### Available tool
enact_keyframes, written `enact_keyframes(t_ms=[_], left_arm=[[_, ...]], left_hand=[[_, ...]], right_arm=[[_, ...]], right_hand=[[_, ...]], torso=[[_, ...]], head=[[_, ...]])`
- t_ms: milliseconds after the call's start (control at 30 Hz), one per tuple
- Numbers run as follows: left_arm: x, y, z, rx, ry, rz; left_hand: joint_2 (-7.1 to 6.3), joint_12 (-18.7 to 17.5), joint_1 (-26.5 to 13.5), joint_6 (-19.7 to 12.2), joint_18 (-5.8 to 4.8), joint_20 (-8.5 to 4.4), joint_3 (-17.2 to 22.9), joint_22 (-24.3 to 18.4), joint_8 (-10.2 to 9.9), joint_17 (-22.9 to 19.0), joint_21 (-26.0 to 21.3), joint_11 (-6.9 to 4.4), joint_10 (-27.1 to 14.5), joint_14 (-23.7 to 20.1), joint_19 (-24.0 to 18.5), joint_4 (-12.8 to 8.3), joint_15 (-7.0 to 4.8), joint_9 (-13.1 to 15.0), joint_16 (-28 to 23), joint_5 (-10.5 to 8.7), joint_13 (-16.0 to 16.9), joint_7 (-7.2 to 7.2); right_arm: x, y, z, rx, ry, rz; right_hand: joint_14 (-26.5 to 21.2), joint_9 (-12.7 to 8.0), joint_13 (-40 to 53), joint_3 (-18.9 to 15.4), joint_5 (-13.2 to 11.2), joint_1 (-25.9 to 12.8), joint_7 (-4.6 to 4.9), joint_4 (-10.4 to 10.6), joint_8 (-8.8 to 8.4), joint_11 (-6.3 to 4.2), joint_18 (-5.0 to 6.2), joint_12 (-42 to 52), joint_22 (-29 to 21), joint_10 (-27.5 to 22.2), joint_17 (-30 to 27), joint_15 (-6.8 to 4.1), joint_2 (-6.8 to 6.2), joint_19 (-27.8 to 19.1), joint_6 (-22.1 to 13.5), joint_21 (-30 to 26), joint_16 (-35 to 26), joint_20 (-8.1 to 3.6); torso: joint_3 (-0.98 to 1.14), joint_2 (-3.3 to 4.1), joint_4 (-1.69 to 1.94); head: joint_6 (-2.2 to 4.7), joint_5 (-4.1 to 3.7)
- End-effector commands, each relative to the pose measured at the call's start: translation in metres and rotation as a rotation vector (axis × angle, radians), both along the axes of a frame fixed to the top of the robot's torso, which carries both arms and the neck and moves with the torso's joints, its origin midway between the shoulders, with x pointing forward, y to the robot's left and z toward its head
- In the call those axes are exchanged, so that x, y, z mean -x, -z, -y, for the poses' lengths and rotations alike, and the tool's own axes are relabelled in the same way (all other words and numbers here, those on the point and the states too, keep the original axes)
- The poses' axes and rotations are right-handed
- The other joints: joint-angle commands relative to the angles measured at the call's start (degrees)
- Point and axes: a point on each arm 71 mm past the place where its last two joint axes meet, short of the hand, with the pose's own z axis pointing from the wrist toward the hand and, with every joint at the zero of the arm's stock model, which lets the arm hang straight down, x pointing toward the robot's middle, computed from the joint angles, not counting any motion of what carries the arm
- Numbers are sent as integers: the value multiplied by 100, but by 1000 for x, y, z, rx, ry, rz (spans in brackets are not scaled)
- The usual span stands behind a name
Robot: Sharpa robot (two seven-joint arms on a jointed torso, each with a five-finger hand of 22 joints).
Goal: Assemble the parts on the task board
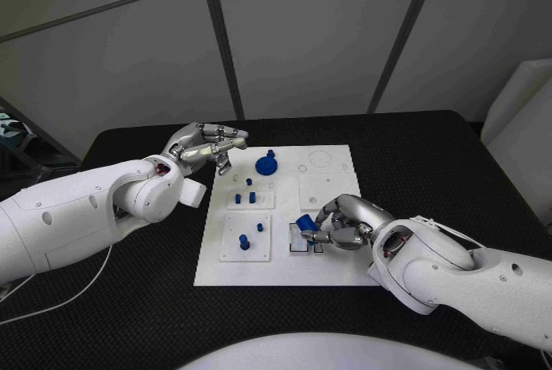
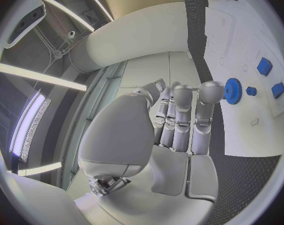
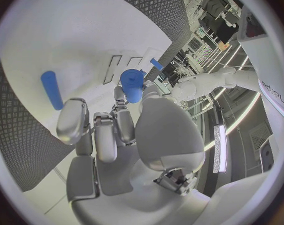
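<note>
The right hand [image 1: 340, 225] is nearer to the head camera than the left hand. It reaches over the near right part of the task board [image 1: 328, 270] and its fingers are closed around a blue part [image 1: 306, 223], which it holds just above the board. In the right wrist view the same blue part [image 3: 132, 84] sits between the thumb and the curled fingertips [image 3: 72, 120], next to some rectangular slots [image 3: 120, 67] cut in the white board. A blue peg [image 3: 52, 89] stands on the board near these fingers, apart from them, and a small blue piece [image 3: 155, 63] stands beyond the slots.

The left hand [image 1: 210, 147] hovers over the black table [image 1: 138, 143] at the far left corner of the board. Its fingers are curled together and they hold nothing. In the left wrist view the fingertips [image 2: 210, 91] are near a blue gear [image 2: 232, 90], but I cannot tell if they touch it. In the head view the blue gear [image 1: 267, 164] stands on the far left part of the board, just beside the left hand.

Several small blue pegs [image 1: 244, 198] stand in the left column of the board, and one more blue peg [image 1: 244, 242] stands closer to the near edge. The far right part of the board shows only pale outlines and holes.
</note>
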Motion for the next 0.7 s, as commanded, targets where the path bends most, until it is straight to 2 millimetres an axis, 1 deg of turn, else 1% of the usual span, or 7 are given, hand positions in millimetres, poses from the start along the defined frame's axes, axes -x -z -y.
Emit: enact_keyframes(t_ms=[33,167,433,567,600,633,700], left_arm=[[0,-1,1,11,11,2],[0,-1,1,11,11,2],[0,-1,1,11,12,1],[0,-1,1,10,11,1],[0,-1,1,10,11,0],[0,-1,1,11,11,0],[0,-1,1,11,12,0]], left_hand=[[33,18,-3,6,59,11,-13,3,24,-7,10,-14,-34,-41,33,-10,0,-6,19,24,7,6],[40,22,-18,3,58,12,-22,6,27,0,12,-14,-43,-40,34,-3,0,-8,35,27,8,5],[40,22,-18,3,58,12,-22,6,27,0,12,-14,-43,-40,34,-3,0,-8,35,27,8,5],[40,22,-18,3,58,12,-22,6,27,0,12,-14,-43,-40,34,-3,0,-8,35,27,8,5],[40,22,-19,3,58,12,-23,6,27,-1,13,-14,-43,-40,34,-2,0,-8,34,27,8,5],[42,23,-23,3,57,12,-24,8,28,-6,15,-14,-45,-42,36,0,1,-8,34,27,8,5],[42,23,-23,3,57,12,-24,8,28,-6,15,-14,-45,-42,36,0,1,-8,34,27,8,5]], right_arm=[[-1,5,-3,27,-8,-51],[-4,6,-8,32,-2,-43],[-6,8,-10,53,-1,-45],[-6,7,-10,60,1,-35],[-6,7,-11,61,0,-31],[-6,7,-11,62,-1,-28],[-7,7,-12,62,-3,-23]], right_hand=[[601,30,194,-58,-68,-99,-24,3,57,-29,-84,-22,-4,-24,1437,-49,0,5,72,-27,-4,-16],[603,94,206,-130,-122,-199,-57,5,118,-58,-85,-24,5,-10,1446,-72,37,11,128,-24,0,-35],[604,175,217,-198,-148,-289,-95,8,194,-90,-87,-27,11,4,1448,-99,81,16,183,-22,1,-59],[605,244,222,-297,-176,-445,-115,12,248,-108,-87,-37,11,9,1452,-117,82,17,186,-25,2,-77],[604,263,224,-326,-201,-491,-118,12,262,-111,-88,-40,12,10,1450,-120,72,18,183,-26,1,-81],[604,285,226,-360,-280,-552,-122,12,277,-115,-88,-42,11,12,1449,-124,60,18,176,-27,0,-86],[603,333,231,-420,-538,-708,-127,17,308,-117,-87,-49,6,15,1445,-129,32,15,157,-34,-2,-92]], torso=[[7,-1,-5],[9,0,-13],[9,1,-12],[9,-1,-13],[9,1,-15],[9,2,-16],[10,1,-12]], head=[[3,27],[4,43],[-6,61],[-7,62],[-7,61],[-5,61],[-10,64]])
